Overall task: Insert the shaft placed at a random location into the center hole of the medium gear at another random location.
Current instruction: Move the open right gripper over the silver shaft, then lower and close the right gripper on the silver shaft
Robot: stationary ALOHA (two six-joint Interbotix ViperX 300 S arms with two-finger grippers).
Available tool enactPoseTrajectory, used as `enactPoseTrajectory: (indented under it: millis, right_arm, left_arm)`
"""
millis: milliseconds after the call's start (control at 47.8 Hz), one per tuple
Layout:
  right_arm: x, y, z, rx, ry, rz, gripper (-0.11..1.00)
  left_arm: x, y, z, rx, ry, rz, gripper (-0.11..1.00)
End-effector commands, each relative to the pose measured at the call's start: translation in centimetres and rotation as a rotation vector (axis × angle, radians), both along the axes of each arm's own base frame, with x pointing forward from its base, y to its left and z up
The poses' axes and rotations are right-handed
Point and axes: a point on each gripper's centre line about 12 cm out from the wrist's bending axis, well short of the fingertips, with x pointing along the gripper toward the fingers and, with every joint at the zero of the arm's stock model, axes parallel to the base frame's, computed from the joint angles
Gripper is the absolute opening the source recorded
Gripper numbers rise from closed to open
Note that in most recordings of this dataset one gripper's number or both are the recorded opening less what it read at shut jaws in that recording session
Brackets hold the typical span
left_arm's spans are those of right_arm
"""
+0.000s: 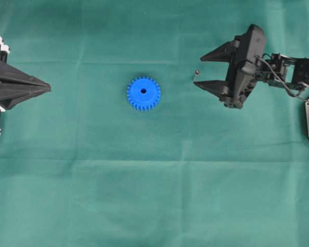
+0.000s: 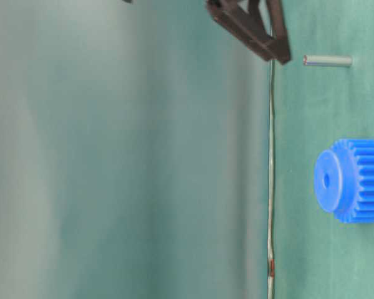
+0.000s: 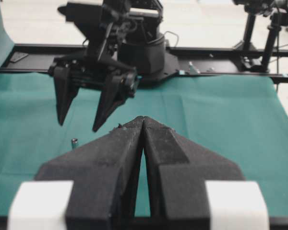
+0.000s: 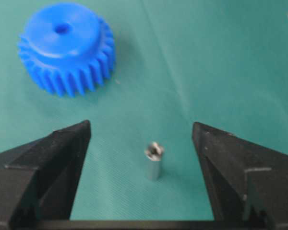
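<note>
Now the right claw (image 1: 206,70) hangs wide open and empty, just right of the pin (image 1: 196,72) standing upright on the green bench (image 1: 144,195). Left of it sits the blue gear (image 1: 143,93). At the far left, the left claw (image 1: 45,88) is pressed closed, empty.

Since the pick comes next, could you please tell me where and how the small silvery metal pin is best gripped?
The silvery metal pin stands upright on the cloth, so grip its bare sides mid-height, coming down from above. The open right pincer already faces it.
</note>
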Motion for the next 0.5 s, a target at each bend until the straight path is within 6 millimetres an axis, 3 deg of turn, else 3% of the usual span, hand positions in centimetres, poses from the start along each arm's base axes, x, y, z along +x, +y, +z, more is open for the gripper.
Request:
enactPoseTrajectory:
  millis: [0,209,481]
  right_arm:
    - [0.7,-0.4,0.2,-0.002,-0.035,-0.013,0.87]
    - [0.8,-0.4,-0.9,0.007,-0.004,-0.013,0.87]
    - [0.9,-0.5,-1.0,0.008,-0.002,-0.014,0.81]
  left_arm:
    - [0.3,0.0,0.6,0.001,-0.014,0.001,0.00]
    - [0.3,0.0,0.6,0.003,-0.012,0.001,0.00]
    - [0.3,0.0,0.5,0.002,-0.002,0.000,0.00]
